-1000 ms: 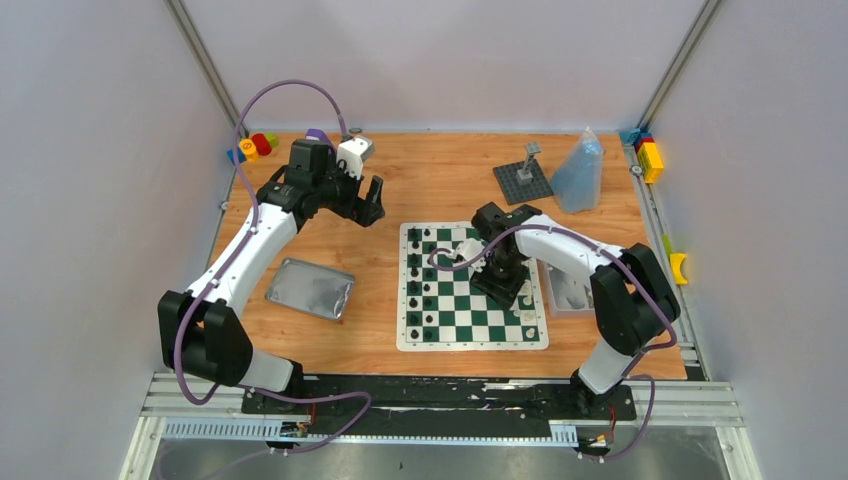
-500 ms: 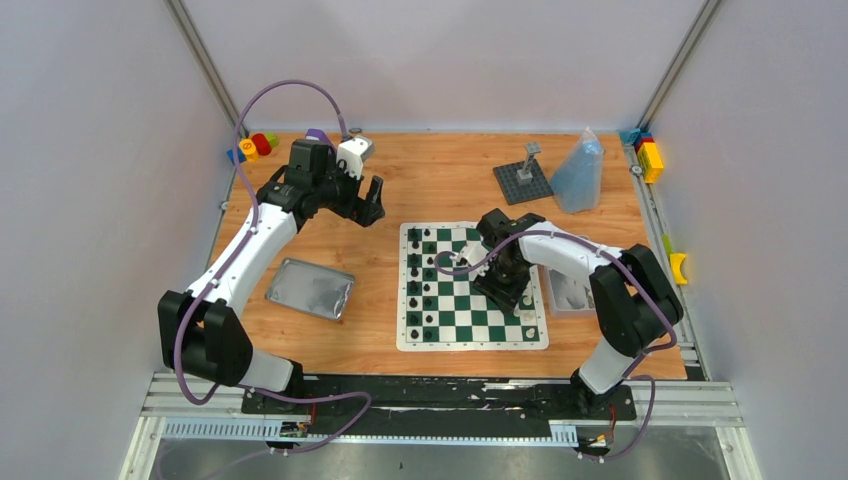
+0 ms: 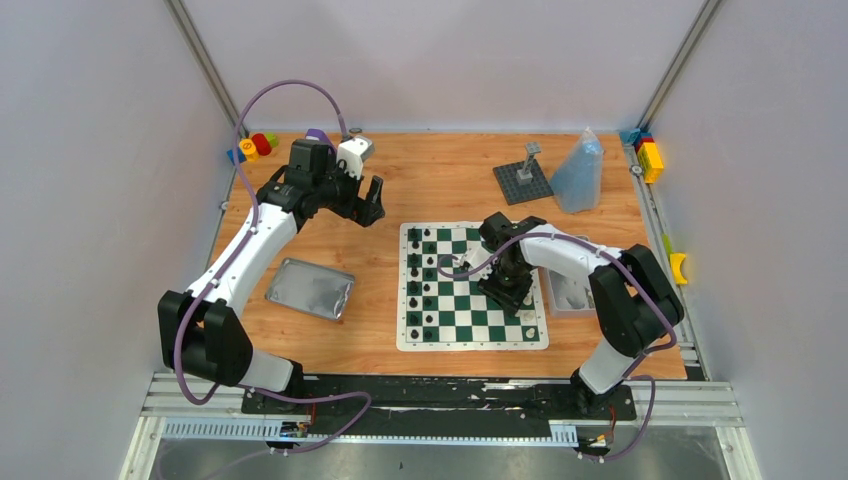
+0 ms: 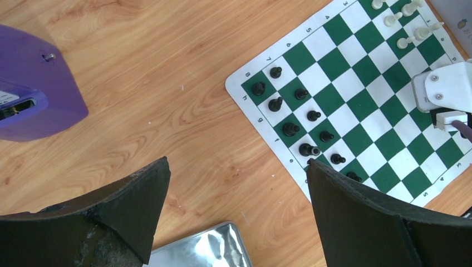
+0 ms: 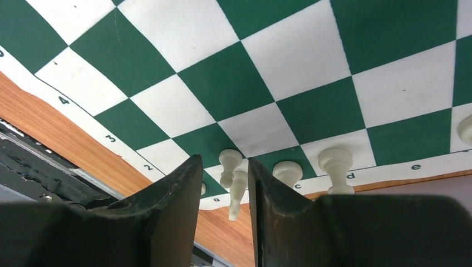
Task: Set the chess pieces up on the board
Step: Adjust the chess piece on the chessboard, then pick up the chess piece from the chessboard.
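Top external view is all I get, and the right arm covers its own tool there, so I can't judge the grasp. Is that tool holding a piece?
Observer: Right wrist view: the right tool has its fingers narrowly apart, with small cream plastic chess pieces showing in the gap; contact is unclear.
Operator: Where over the board?
Observer: At the edge of the green-and-white checkered roll-up board, beside two upright cream pieces near the letters c and d.
Operator: And the left tool?
Observer: Left wrist view: the left tool is wide open with nothing between its fingers.
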{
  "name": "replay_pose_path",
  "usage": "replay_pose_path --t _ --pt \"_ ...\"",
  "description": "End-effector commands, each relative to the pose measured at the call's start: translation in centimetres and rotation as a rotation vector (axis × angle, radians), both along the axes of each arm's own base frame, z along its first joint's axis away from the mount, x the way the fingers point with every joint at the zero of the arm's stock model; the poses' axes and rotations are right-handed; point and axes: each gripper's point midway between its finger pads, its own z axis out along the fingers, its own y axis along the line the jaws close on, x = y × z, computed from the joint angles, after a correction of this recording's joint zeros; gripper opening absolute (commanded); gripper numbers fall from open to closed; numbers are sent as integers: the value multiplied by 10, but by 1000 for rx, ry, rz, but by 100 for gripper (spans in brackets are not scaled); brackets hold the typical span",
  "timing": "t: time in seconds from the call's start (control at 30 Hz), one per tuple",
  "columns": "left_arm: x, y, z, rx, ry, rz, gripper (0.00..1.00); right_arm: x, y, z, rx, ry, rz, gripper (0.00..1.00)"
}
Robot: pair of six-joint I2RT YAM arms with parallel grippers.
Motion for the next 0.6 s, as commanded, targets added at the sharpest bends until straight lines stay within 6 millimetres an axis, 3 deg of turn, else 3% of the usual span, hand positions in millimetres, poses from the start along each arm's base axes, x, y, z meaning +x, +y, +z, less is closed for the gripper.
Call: replay_pose_path --t 0.0,0.57 --pt "4 1 5 -4 -30 -7 100 5 -3 7 8 -41 -2 36" --pt "3 2 7 -4 -33 -6 100 3 -9 7 -15 -28 1 22"
